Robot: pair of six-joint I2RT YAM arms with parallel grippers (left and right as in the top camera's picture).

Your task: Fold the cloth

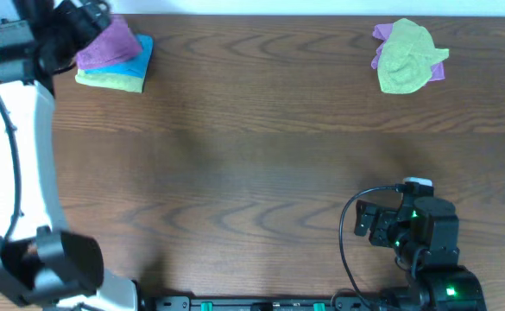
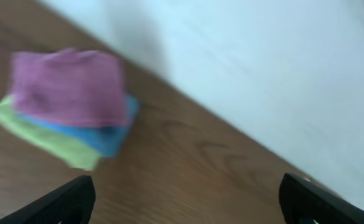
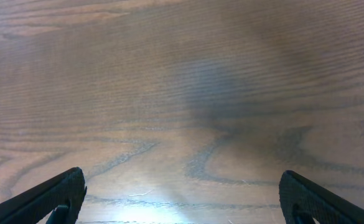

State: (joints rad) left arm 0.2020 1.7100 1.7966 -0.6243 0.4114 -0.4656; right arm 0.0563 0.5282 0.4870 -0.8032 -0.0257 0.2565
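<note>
Nearest the base, the right arm [image 1: 425, 229] sits low over the brown wood-grain worktop [image 1: 252, 155]. In its wrist view both black fingers [image 3: 51, 199] show at the lower corners, so the jaws stand wide apart over bare wood with nothing between them. The white-and-black left arm [image 1: 23, 130] reaches along the left side to the far left corner. Its jaws are likewise apart, and its wrist view is blurred. At that corner lies a flat stack of folded cloths [image 1: 114, 59]: a purple cloth [image 2: 66, 87] on top, a blue cloth [image 2: 110, 134] beneath it and a yellow-green cloth [image 2: 45, 140] at the bottom. The layers are stepped, with their edges slightly askew to the worktop's far edge. The arm's black head overlaps the stack's far left corner from above, but is well clear of it. Well apart, at the far right, sits a crumpled heap [image 1: 407, 56]: a yellow-green cloth bunched over a purple one that shows at its left and right edges. The heap is lumpy and unfolded, slightly longer from near to far, and lies close to the far edge.
</note>
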